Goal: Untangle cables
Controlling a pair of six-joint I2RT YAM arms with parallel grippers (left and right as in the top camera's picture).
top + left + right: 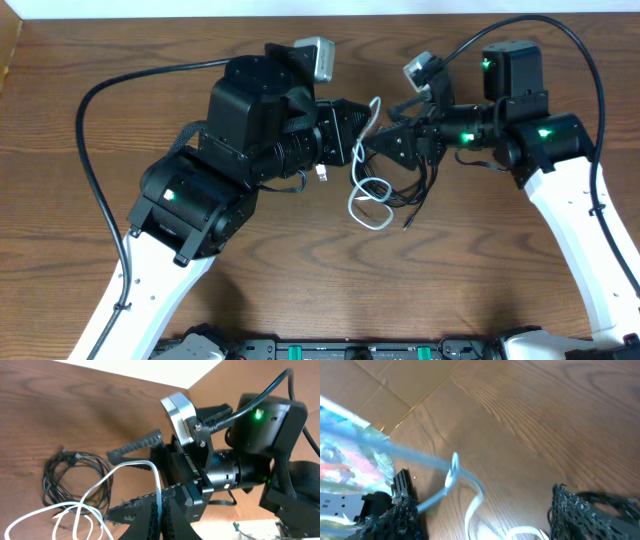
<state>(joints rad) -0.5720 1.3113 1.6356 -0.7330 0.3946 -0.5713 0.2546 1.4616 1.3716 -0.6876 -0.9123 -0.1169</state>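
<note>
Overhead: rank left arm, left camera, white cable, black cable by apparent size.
1. left arm
2. white cable, black cable: similar spread, black one partly hidden, so unranked
3. left camera

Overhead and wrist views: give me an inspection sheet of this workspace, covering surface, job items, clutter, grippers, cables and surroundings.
Surface: wooden table, brown grain.
Job's things: white cable looped mid-table with one strand lifted; black cable bundled on the wood beside it, and the two overlap in the overhead view.
Clutter: nothing seen.
Grippers: left gripper shut on the white cable; right gripper open, with the white cable passing between its fingers.
Cables: thick black arm wiring arches out from each arm.
Surroundings: brown cardboard past the table edge; blurred colourful item, unidentifiable.
</note>
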